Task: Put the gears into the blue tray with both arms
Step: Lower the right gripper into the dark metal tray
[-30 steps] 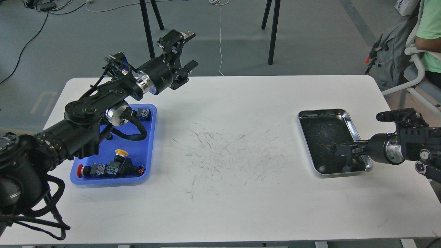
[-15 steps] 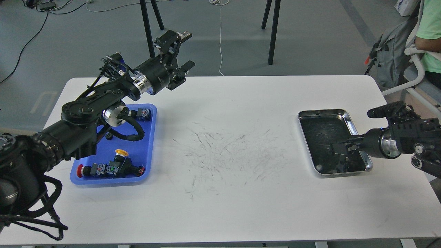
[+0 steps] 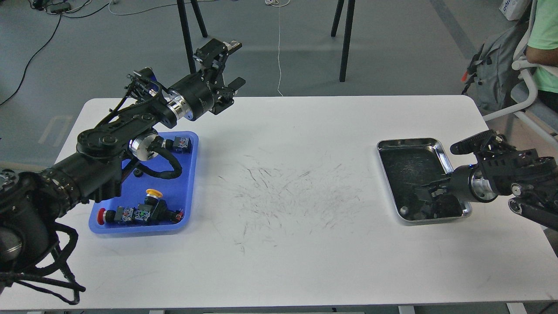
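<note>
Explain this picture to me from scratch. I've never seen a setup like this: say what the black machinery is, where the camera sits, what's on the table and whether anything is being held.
The one picture is taken from the robot's own head, looking down at a white table. The two black jointed things are its arms. The left arm enters from the left; its left gripper, a two-finger claw, is open, empty, and raised past the table's far edge. The right gripper reaches down into a silver tray; it is too dark against the tray's bottom to tell whether it is open or holding anything. A small round piece lies in that tray's near corner. At left sits a blue tray with push-button switches and a small black gear. The table's middle carries only scratch marks.
</note>
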{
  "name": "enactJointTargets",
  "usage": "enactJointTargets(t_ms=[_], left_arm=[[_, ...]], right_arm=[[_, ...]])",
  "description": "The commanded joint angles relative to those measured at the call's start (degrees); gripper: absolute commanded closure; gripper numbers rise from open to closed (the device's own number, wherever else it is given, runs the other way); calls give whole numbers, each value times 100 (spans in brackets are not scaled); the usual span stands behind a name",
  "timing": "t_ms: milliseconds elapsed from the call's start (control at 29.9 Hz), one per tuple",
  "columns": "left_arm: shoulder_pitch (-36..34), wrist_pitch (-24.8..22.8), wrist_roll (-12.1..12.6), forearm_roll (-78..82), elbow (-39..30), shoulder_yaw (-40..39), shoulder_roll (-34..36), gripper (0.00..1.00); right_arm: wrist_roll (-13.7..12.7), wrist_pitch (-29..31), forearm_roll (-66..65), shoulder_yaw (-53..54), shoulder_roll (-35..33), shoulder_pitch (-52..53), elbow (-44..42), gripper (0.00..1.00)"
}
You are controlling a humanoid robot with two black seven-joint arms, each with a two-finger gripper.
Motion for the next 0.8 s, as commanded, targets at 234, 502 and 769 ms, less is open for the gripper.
enactJointTargets(t_ms=[234, 502, 769], left_arm=[[36, 26, 0, 9, 26, 9, -7, 0], [36, 34, 0, 9, 26, 9, -7, 0], [36, 70, 0, 9, 26, 9, -7, 0]], right_arm=[[15, 17, -10, -90, 1, 45, 7, 57], [41, 44, -63, -283, -17, 80, 25, 73], [103, 44, -63, -284, -17, 185, 51, 86]])
